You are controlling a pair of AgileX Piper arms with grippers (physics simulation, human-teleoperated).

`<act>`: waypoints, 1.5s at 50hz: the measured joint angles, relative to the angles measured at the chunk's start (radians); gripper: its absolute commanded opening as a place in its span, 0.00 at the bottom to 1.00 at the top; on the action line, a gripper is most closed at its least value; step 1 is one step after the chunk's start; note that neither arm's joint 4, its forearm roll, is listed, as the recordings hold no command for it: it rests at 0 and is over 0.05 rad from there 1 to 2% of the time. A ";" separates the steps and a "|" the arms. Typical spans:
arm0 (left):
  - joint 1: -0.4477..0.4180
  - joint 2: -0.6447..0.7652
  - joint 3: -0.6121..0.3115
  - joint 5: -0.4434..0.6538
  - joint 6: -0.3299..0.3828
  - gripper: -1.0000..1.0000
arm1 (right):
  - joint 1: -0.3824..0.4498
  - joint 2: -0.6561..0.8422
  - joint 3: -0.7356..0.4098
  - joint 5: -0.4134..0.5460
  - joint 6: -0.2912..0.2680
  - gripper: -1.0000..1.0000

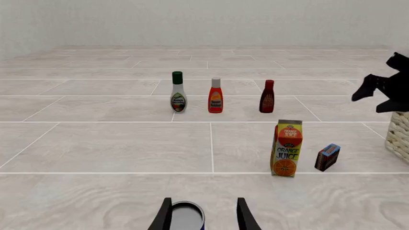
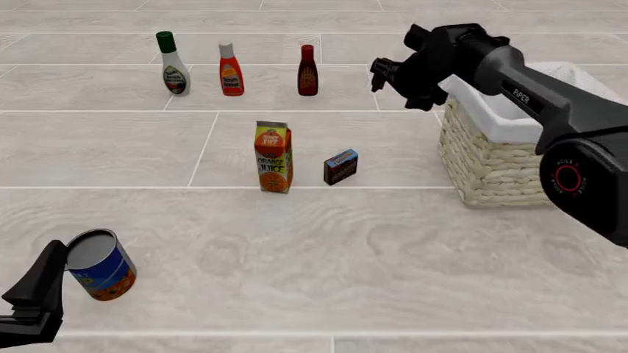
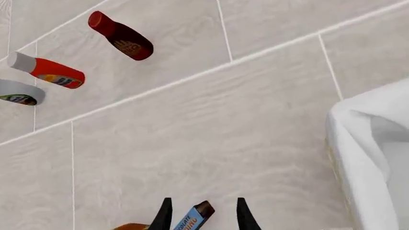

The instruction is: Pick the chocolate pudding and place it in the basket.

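Note:
The chocolate pudding (image 2: 340, 167) is a small dark brown box standing on the tiled surface, just right of the orange juice carton (image 2: 273, 157) and left of the basket (image 2: 496, 158). My right gripper (image 2: 386, 73) is open and empty. It hangs high, beyond the pudding and beside the basket's far left corner. In the right wrist view the pudding (image 3: 193, 216) shows far below, between the open fingers (image 3: 164, 214). The left wrist view shows the pudding (image 1: 327, 156) and the basket's edge (image 1: 399, 134) off to one side. My left gripper (image 2: 54, 273) is open at the near left.
A blue and orange can (image 2: 101, 265) sits upright at my left gripper, between its fingers in the left wrist view (image 1: 187, 215). Three bottles stand in a far row: white dressing (image 2: 173, 65), orange-red sauce (image 2: 231, 70), dark red sauce (image 2: 308, 71).

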 measured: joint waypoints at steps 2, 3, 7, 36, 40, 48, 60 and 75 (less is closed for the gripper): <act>0.000 0.000 0.000 0.000 0.000 1.00 | 0.002 0.003 0.002 -0.002 0.003 1.00; 0.000 0.000 0.000 0.000 0.000 1.00 | 0.003 0.005 0.003 -0.002 0.005 1.00; 0.000 0.000 0.000 0.000 0.000 1.00 | 0.008 0.013 0.007 -0.006 0.014 1.00; 0.000 0.000 0.000 0.000 0.000 1.00 | 0.044 0.055 0.022 -0.024 0.075 1.00; 0.000 0.000 0.000 0.000 0.000 1.00 | 0.047 0.059 0.024 -0.026 0.083 1.00; 0.000 0.000 0.000 0.000 0.000 1.00 | 0.053 0.064 0.035 -0.033 0.097 1.00; 0.000 0.000 0.000 0.000 0.000 1.00 | 0.063 0.069 0.058 -0.049 0.117 1.00; 0.000 0.000 0.000 0.000 0.000 1.00 | 0.078 0.086 0.070 -0.066 0.137 1.00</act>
